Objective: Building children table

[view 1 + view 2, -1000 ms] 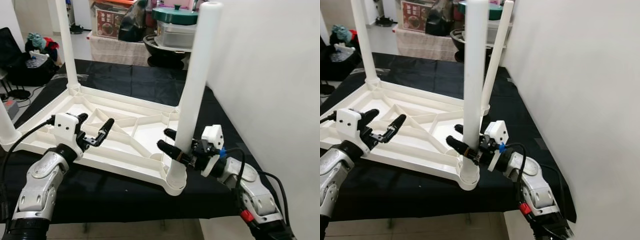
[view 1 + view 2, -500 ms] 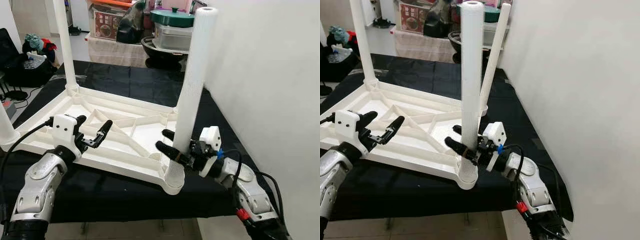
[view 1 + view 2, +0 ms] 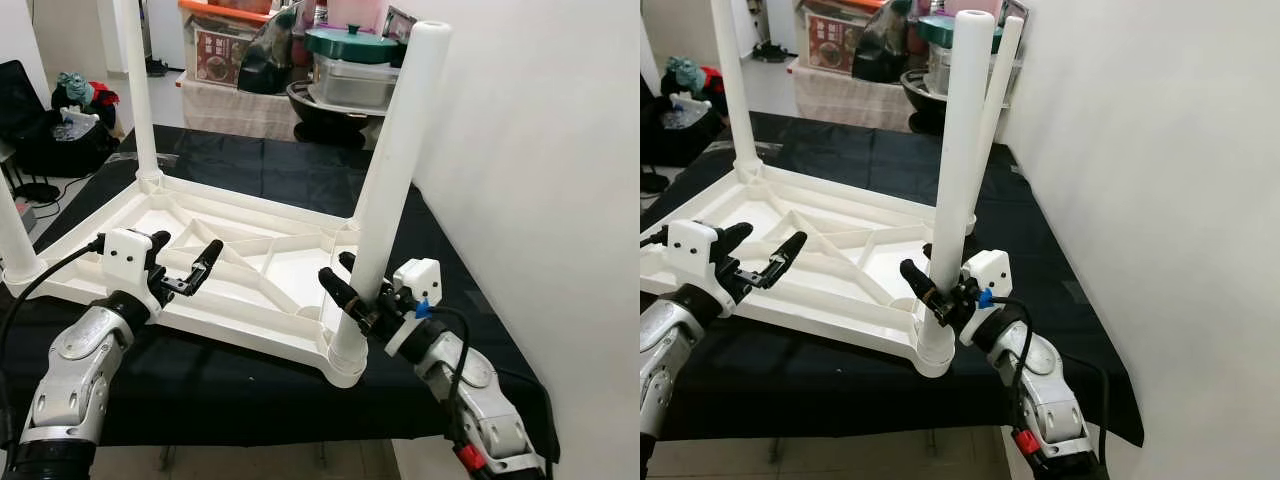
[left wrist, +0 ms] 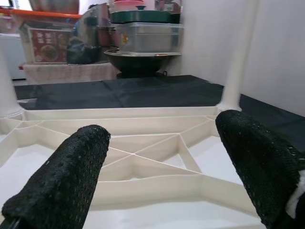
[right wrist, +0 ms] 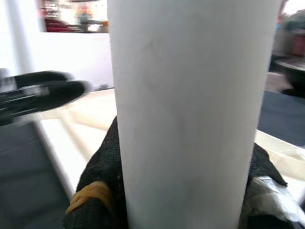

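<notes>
on black cloth [image 3: 250,390], right gripper [image 3: 345,292] clasps table leg [image 3: 390,190].

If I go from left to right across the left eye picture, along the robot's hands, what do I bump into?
Left gripper, open over the upturned white table top → the near white table leg, standing in its corner socket → right gripper, closed around that leg → white wall.

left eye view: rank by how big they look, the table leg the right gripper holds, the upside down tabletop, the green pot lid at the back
1. upside down tabletop
2. table leg in the right gripper, though it stands nearest the camera, which enlarges it
3. green pot lid, smallest, but it sits farthest back, so its true size is unsure
</notes>
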Controlling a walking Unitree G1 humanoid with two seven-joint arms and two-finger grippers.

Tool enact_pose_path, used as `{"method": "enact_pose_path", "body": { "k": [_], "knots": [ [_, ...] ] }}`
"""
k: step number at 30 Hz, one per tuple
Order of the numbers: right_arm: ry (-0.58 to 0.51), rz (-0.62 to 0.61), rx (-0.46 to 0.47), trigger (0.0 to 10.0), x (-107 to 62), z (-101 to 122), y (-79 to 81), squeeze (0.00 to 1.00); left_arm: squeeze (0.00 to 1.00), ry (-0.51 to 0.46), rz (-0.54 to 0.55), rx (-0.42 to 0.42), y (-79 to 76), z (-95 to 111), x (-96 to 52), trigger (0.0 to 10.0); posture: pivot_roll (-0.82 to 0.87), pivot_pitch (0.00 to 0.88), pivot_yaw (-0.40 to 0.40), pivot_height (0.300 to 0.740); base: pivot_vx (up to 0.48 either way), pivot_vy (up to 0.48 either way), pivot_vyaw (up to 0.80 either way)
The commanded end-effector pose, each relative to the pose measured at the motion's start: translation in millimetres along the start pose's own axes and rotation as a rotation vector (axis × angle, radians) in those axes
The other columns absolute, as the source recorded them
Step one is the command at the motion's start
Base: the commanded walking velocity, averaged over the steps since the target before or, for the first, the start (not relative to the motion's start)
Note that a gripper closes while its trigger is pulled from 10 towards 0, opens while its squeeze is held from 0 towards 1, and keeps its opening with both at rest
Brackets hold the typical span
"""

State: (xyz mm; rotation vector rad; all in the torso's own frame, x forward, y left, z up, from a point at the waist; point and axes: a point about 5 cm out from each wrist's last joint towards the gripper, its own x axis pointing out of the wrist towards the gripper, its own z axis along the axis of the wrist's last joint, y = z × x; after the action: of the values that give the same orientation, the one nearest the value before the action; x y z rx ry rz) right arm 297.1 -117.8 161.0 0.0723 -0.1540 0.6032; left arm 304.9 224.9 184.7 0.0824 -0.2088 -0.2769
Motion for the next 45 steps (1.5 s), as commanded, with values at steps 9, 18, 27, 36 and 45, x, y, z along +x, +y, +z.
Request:
{"method": "enact_pose_path", "body": {
  "k": [9, 18, 27, 36, 45],
  "knots": [
    [0.414, -0.653, 0.063, 0.0, -45.2, -63.7, -59.3, 0.00, 0.83, 0.000, 0.007, -0.016, -2.2, -3.2, 2.9, 10.0, 0.13, 0.000, -0.138, 0.740, 0.000, 0.000, 0.00],
    [0.432, -0.763, 0.011, 0.0, -49.6, -65.6, -58.3, 0.00, 0.83, -0.002, 0.019, -0.013, -0.7, -3.5, 2.8, 10.0, 0.13, 0.000, -0.139, 0.740, 0.000, 0.000, 0.00],
    [0.475, -0.933, -0.043, 0.0, -56.6, -67.7, -66.2, 0.00, 0.84, 0.001, 0.036, 0.000, 2.3, -3.5, 2.7, 10.0, 0.13, 0.000, -0.141, 0.740, 0.000, 0.000, 0.00],
    [0.469, -1.108, -0.061, 0.0, -64.0, -62.1, -74.0, 0.00, 0.84, 0.004, 0.059, 0.008, 5.0, -4.1, 3.4, 10.0, 0.13, 0.000, -0.139, 0.740, 0.000, 0.000, 0.00],
    [0.417, -1.005, -0.055, 10.0, -56.6, -55.3, -68.6, 1.00, 0.84, 0.004, 0.058, 0.010, 7.3, -3.8, 4.8, 10.0, 0.12, 0.000, -0.128, 0.740, 0.000, 0.000, 0.00]
  ]
}}
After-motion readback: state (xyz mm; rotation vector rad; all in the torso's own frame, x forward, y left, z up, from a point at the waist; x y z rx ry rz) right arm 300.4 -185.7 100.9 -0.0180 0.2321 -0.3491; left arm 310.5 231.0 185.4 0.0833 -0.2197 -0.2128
